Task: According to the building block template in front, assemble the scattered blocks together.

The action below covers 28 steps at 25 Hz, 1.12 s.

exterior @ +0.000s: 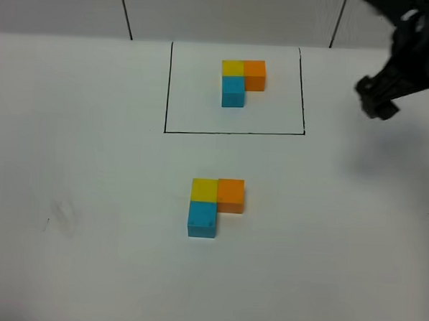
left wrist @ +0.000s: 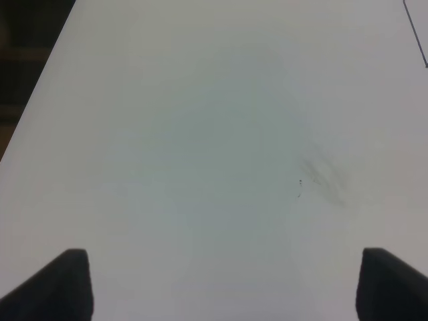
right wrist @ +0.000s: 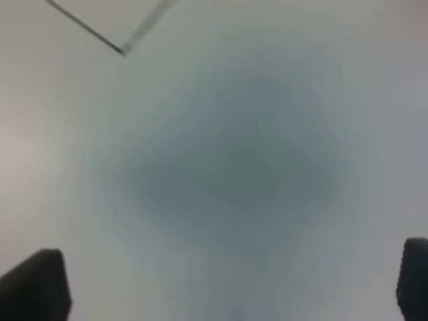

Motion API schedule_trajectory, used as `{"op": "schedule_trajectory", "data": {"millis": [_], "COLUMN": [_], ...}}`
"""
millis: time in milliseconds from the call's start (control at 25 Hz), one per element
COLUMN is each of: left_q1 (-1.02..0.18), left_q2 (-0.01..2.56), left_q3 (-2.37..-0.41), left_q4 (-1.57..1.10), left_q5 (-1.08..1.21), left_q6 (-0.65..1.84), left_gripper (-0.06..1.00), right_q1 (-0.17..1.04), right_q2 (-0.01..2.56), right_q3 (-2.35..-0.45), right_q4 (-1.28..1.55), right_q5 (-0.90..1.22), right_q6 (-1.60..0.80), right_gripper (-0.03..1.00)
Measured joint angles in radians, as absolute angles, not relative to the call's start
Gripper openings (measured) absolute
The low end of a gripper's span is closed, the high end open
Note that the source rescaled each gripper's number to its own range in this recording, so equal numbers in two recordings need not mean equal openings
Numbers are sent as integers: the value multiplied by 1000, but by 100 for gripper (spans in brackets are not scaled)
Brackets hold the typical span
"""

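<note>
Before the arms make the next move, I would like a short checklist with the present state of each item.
1. Scattered blocks form the same L as the building block template, yellow beside orange, blue nearer the camera: ok.
2. The three cubes touch with no visible gap: ok.
3. Right gripper open and holding nothing: ok.
4. Left gripper open and holding nothing: ok.
5. Right gripper away from both clusters in the high view: ok.
6. Left arm position in the high view: cannot tell, out of view.
</note>
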<state>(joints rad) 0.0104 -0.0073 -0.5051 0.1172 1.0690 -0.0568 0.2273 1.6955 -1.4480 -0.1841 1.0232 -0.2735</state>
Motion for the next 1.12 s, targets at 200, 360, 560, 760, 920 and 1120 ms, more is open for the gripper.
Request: {"op": "schedule_trajectory", "data": {"millis": [200, 360, 560, 760, 920, 1120], "left_q1": [10, 10, 10, 10, 10, 10], "left_q2": [-7, -7, -7, -7, -7, -7], "left_q3": [-505, -505, -505, -505, -505, -505], "left_q4": [117, 117, 117, 117, 117, 117], "left_q5": [1069, 1069, 1066, 1066, 1066, 1067], "left_q6": [-56, -55, -55, -55, -55, -55], "left_gripper": [69, 69, 69, 69, 69, 69], "right_q1": [71, -66, -149, -149, -140, -89], "right_q2": [1464, 1219, 874, 570, 394, 237], "right_q3": [-1314, -1131, -915, -816, -757, -668], "right_q4": [-207, -211, -212, -161, -97, -47], "right_q5": [1066, 1068, 1047, 1035, 1035, 1042], "right_q6": [-253, -218, -210, -210, -211, -212], "right_gripper": [100, 100, 99, 99, 99, 99]}}
